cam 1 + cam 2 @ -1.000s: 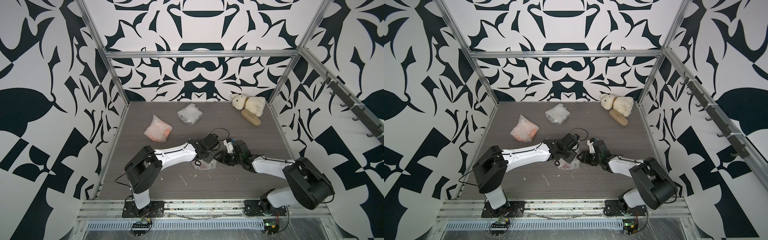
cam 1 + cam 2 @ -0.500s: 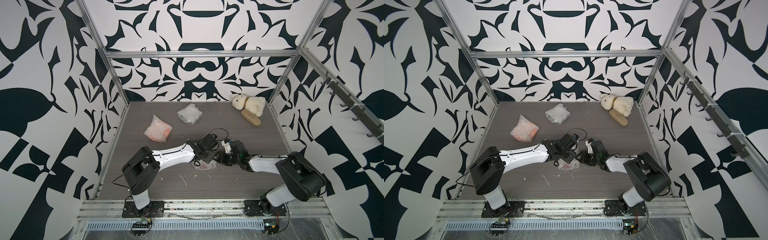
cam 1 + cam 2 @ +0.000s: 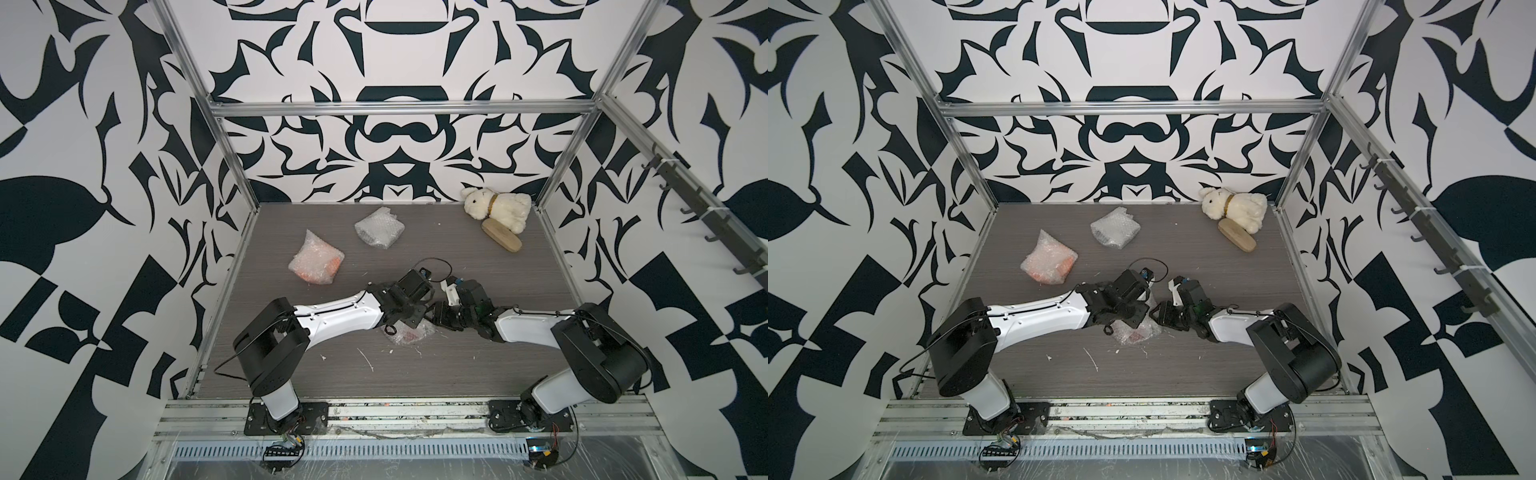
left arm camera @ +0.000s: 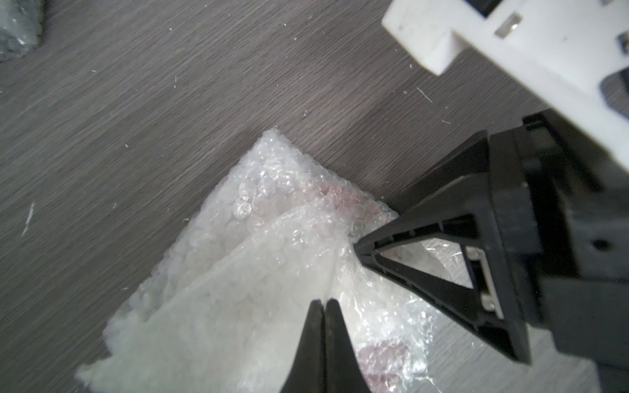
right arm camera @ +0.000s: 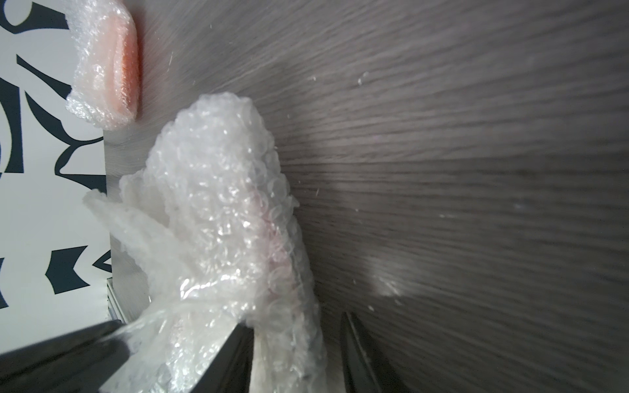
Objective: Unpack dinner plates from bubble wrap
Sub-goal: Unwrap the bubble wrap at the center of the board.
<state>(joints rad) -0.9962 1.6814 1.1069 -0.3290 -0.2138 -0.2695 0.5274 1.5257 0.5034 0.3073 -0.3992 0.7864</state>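
Near the front middle of the grey wood-grain surface, between my arms, lies the bundle of clear whitish bubble wrap. A plate shows through it only as a faint pinkish tint. My left hand is pinched tight on a loose top fold. My right hand stands half wide, straddling the bundle's near end, not clamped. The long axis runs straight away from the right hand. Judgement: left peels, right steadies.

The plate shows only as a pink tint through the bubble wrap. In both top views the left gripper covers part of that wrap. Whether the right gripper presses on it cannot be told; its fingers are blurred and cut off.
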